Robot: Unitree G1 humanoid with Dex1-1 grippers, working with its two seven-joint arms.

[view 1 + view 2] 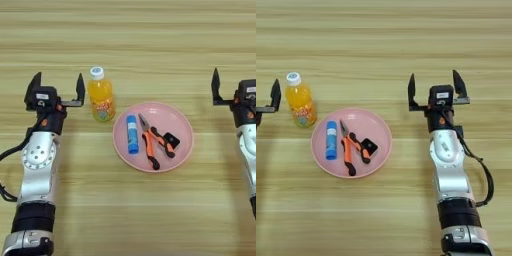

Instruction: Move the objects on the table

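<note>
A round pink plate (pixel 176 118) lies mid-table and holds a blue glue stick (pixel 132 133), orange-and-black-handled pliers (pixel 154 141) and a small black square block (pixel 171 139). An orange-juice bottle (pixel 101 95) with a white cap stands upright just left of the plate. My left gripper (pixel 57 86) is open, its right finger a little left of the bottle and apart from it. My right gripper (pixel 436 88) is open to the right of the plate with nothing between its fingers.
The wooden table (pixel 150 45) with horizontal grain fills both views. My left forearm (pixel 37 170) runs down the left side and my right forearm (pixel 451 175) down the right side.
</note>
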